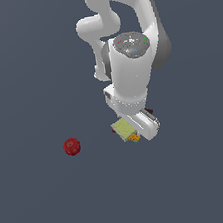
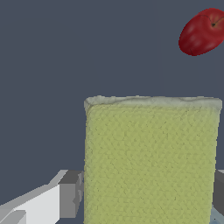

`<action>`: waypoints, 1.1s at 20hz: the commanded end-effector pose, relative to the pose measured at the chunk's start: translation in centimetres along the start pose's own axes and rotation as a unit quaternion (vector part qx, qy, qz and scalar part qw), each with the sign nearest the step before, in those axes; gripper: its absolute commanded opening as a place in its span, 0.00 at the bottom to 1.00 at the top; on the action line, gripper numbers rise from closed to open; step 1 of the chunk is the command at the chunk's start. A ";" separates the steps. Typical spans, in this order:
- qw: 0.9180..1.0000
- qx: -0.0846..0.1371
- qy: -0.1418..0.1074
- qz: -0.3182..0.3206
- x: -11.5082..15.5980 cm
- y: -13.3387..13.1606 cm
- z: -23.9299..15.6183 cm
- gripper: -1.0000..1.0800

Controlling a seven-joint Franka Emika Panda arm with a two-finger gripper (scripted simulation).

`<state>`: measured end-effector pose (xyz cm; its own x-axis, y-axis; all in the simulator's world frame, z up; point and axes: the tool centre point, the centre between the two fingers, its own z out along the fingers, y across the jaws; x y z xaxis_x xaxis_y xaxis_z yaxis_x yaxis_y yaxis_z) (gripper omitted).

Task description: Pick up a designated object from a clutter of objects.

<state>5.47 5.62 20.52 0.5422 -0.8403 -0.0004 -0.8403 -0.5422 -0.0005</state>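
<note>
Filling most of the wrist view: pad [image 2: 151,162], pale yellow-green, sponge-textured, sitting right between the fingers [image 2: 70,194]. One grey pad of the gripper [image 2: 144,197] pressed against one edge, the other just peeking in at the opposite edge — so pinching the pad across its width, or looks that way. Red apple [image 2: 202,31] off in a corner, well apart, dark floor [image 2: 43,65] behind everything.

Exterior view next. Arm [image 1: 127,70] reaching straight down, hand blocking most of the action. Pad [image 1: 121,127] sticking out from under the hand toward the exterior view's left, a bit of orange block [image 1: 134,138] showing just beside it. Hard to tell whether those two touch. Dark sliver [image 1: 148,111] on the other side of the hand, too small to name. Apple [image 1: 71,146] alone, well off to the exterior view's left. Can't tell from here whether the pad is off the floor yet.

Worries from here: soft thin pad could bow or squirm out under the squeeze — grip seems to sit near one end, so the free end may sag and peel loose on the lift. Orange block so close could also get dragged or knocked.
</note>
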 end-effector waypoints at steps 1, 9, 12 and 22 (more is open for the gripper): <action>1.000 0.000 0.001 0.000 -1.7 -0.3 -2.7 0.00; 1.000 0.000 0.002 0.000 -6.6 -1.6 -10.4 0.00; 1.000 0.000 0.002 0.000 -8.0 -2.0 -12.6 0.00; 1.000 0.000 0.001 0.000 -10.2 -2.8 -16.1 0.00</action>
<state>2.33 15.56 36.29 0.5431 -0.8397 0.0007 -0.8397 -0.5431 0.0004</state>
